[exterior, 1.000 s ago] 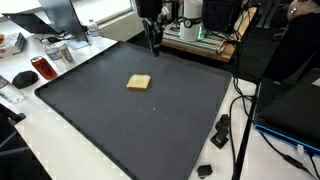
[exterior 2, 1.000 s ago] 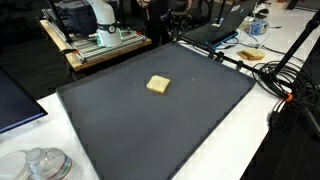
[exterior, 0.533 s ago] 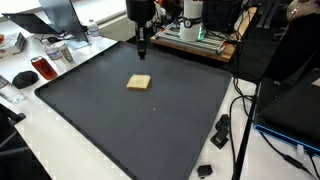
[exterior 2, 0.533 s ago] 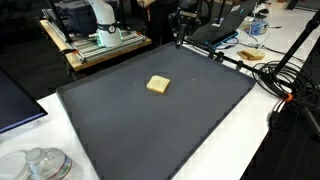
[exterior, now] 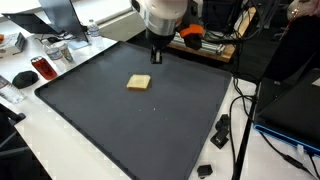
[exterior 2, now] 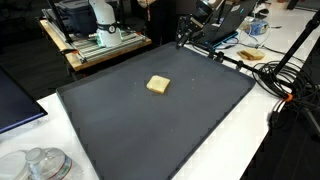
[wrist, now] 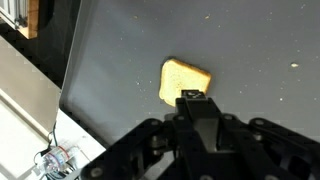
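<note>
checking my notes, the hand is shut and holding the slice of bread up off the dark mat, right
No. The hand is shut on a small dark and grey thing: the slice of bread lies flat on the dark mat, apart from the hand. Both exterior views show it.

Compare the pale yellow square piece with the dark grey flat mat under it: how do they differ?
Colour: the pale yellow square piece is light, the dark grey mat almost black. Size: the piece is small; the mat covers much of the white table. Position: the piece lies on the mat, the mat on the table. Both are flat and roughly four-sided.
</note>
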`<state>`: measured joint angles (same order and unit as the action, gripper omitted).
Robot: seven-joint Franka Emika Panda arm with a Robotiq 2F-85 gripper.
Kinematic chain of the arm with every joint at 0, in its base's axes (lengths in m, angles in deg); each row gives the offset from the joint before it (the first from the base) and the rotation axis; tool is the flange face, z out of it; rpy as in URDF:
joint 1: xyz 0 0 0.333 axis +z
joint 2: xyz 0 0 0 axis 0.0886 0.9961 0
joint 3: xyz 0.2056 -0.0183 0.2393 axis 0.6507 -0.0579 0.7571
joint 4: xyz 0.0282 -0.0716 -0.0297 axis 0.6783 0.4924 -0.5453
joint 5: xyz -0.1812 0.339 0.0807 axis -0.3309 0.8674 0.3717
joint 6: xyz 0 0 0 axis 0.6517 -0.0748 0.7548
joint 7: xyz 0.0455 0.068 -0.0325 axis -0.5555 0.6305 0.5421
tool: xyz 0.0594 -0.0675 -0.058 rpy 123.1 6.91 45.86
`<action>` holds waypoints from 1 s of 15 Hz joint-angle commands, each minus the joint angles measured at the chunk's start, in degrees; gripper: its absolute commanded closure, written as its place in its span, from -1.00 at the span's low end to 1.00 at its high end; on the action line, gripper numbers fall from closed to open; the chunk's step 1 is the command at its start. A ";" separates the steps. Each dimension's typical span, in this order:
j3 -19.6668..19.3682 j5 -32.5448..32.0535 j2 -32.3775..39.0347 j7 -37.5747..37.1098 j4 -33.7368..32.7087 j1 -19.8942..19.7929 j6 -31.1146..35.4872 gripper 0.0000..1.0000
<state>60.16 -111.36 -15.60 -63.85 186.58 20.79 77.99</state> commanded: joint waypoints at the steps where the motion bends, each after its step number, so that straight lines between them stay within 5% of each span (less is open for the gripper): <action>1: -1.16 -1.46 7.30 -1.35 -8.49 2.22 -5.29 0.89; 8: -2.04 0.40 13.90 2.78 -15.86 2.21 -6.48 0.89; 15: -1.84 6.27 14.54 20.39 -21.89 -3.63 -5.53 0.89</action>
<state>58.06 -109.19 -2.22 -51.64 168.67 19.78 73.30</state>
